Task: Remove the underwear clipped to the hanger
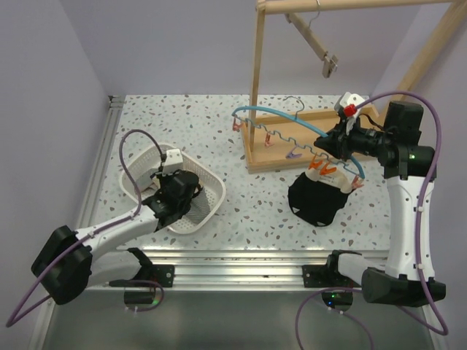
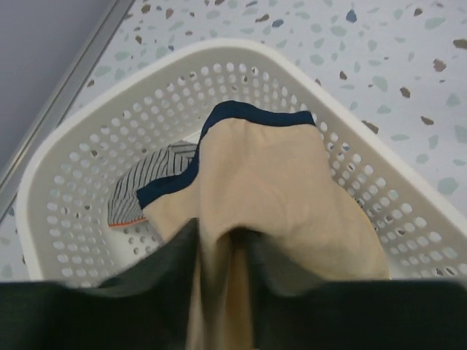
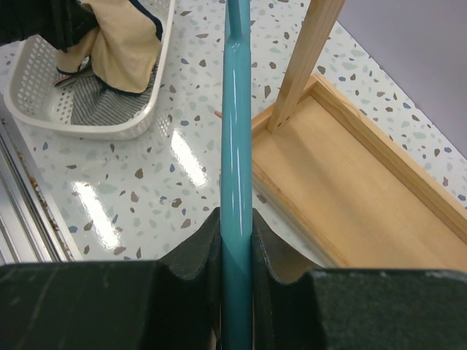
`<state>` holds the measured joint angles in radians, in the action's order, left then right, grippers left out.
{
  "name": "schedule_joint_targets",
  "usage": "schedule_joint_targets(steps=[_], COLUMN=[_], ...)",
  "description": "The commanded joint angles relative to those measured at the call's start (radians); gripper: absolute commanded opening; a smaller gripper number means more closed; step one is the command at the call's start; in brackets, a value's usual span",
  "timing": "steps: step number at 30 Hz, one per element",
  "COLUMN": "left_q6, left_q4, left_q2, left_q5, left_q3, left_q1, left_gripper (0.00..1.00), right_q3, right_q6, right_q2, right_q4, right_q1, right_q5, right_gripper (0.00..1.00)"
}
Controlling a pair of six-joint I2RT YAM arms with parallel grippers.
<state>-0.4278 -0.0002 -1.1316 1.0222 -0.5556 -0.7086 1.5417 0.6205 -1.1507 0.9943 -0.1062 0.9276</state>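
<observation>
Left claw is clamped on the beige pair, dangling it over the white basket. The grey striped pair is already on the basket floor

Right claw is closed on the teal hanger bar, holding it above the surface in front of the wooden rack. The black pair is the only one on the hanger, hung from orange pegs just beside my right claw. Can't tell if its lower edge touches the surface

Handling, my read:
- all three are light, limp cloth, nothing fragile
- beige should drop and crumple on release, could drape over the rim
- black: pinch a fold at the waistband right under the pegs and pull down steadily; expect stretch before the pegs slip
- hanger bar looks smooth, so it may twist in my right claw under that pull

Views:
- left wrist shows the navy trim on the beige pair and the striped pair beneath it, but no hanger or black pair
- right wrist shows my grip on the bar and the basket well apart; pegs and black pair are out of frame
- only the top view shows the pegs and black pair, and there my left claw hides most of the basket contents
</observation>
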Motion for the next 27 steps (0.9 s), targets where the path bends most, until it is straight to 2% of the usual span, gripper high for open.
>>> schedule_joint_targets(steps=[1,3,4,6,11,15,16,19,20,24,27], left_q6=[-0.160,-0.177,-0.151,-0.108,0.086,0.167,0.191,0.224,0.239,0.372,0.412], left_q4=[-0.125,-0.165,-0.162,-0.114,0.097,0.164,0.186,0.317,0.394,0.563,0.736], left_q2=[-0.037,-0.013,0.009,0.104,0.346,0.374,0.366,0.290,0.229,0.038,-0.133], left_q5=[0.024,-0.008,-0.039,-0.086,-0.373,-0.614,-0.743,-0.961,-0.985,-0.941,-0.967], left_q3=[-0.069,-0.089,-0.083,-0.064,0.025,0.022,0.022,0.016,0.013,-0.071,-0.124], left_q1=[0.006,0.005,0.000,-0.005,-0.006,-0.006,-0.006,-0.032,-0.054,-0.256,-0.302], left_gripper=[0.50,0.75,0.91,1.00,1.00,1.00,1.00,1.00,1.00,1.00,1.00], right_q3=[0.005,0.006,0.006,0.012,0.017,0.018,0.020,0.020,0.021,0.017,0.014], right_q6=[-0.008,-0.007,-0.007,-0.002,0.015,0.015,0.009,-0.017,-0.027,-0.064,-0.077], right_q2=[0.009,0.005,0.003,-0.003,-0.004,-0.004,-0.007,-0.015,-0.021,-0.027,-0.024], right_q4=[-0.059,-0.059,-0.057,-0.048,-0.036,-0.033,-0.034,-0.043,-0.049,-0.072,-0.083], right_q1=[-0.006,-0.007,-0.006,-0.006,-0.006,-0.006,-0.006,-0.006,-0.007,-0.007,-0.006], right_q5=[0.033,0.036,0.036,0.039,0.048,0.051,0.054,0.059,0.062,0.076,0.076], right_gripper=[0.00,0.00,0.00,0.00,0.00,0.00,0.00,0.00,0.00,0.00,0.00])
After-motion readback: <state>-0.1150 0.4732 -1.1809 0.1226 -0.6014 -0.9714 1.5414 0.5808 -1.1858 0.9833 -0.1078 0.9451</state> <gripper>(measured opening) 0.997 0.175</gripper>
